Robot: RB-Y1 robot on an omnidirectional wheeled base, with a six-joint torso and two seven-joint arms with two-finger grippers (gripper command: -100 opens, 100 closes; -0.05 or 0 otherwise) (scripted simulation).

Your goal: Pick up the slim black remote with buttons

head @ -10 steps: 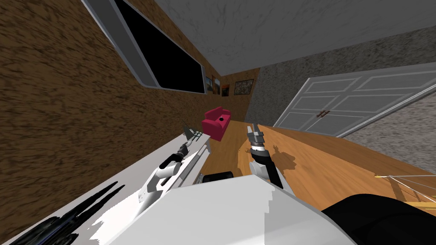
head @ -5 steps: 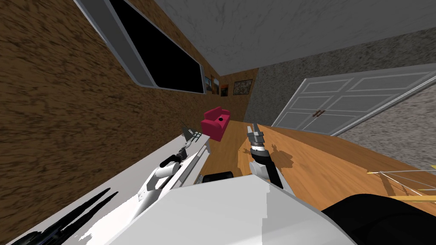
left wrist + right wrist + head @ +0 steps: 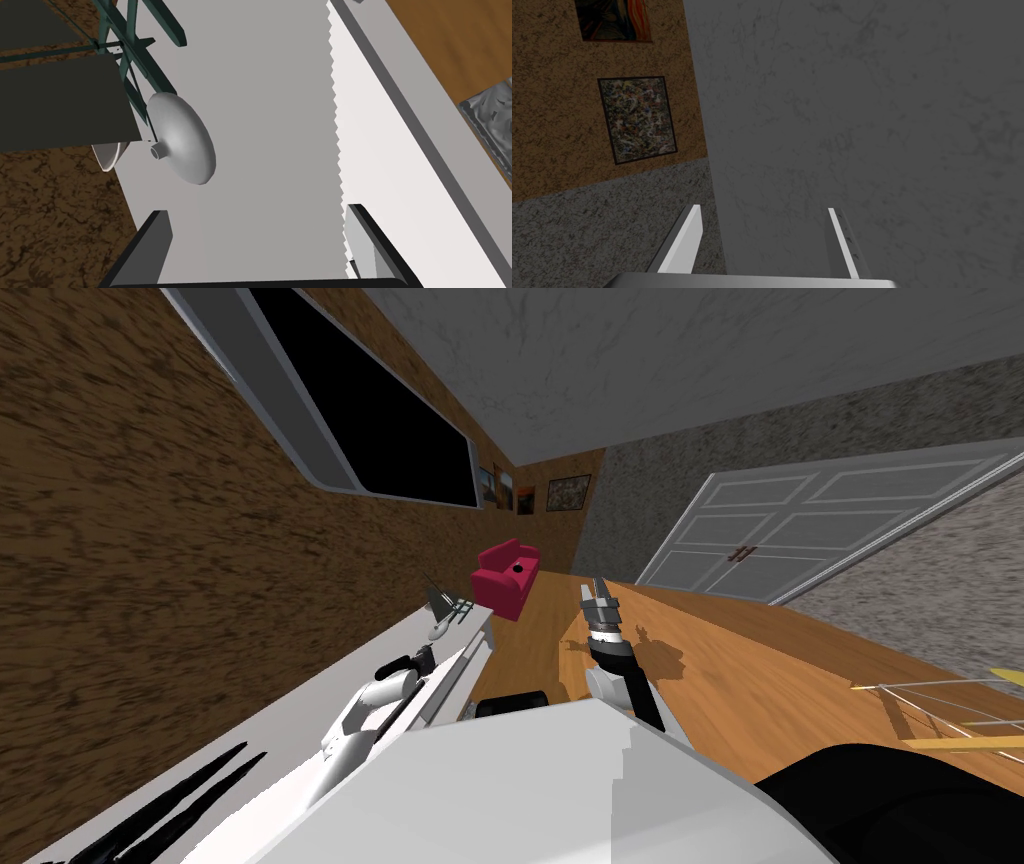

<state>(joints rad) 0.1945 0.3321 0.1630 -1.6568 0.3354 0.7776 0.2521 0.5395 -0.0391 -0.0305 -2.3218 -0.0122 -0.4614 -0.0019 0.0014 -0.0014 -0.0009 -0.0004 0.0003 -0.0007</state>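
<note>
Judged: approach step. Your left gripper (image 3: 257, 216), jaws wide, faces the grey shelf top (image 3: 270, 100), centre frame. Next: locate the remote.

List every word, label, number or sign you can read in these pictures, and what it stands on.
None can be read.
The paintings are too small to show any writing.
The doors, sofa and shelf bear no text.
</note>
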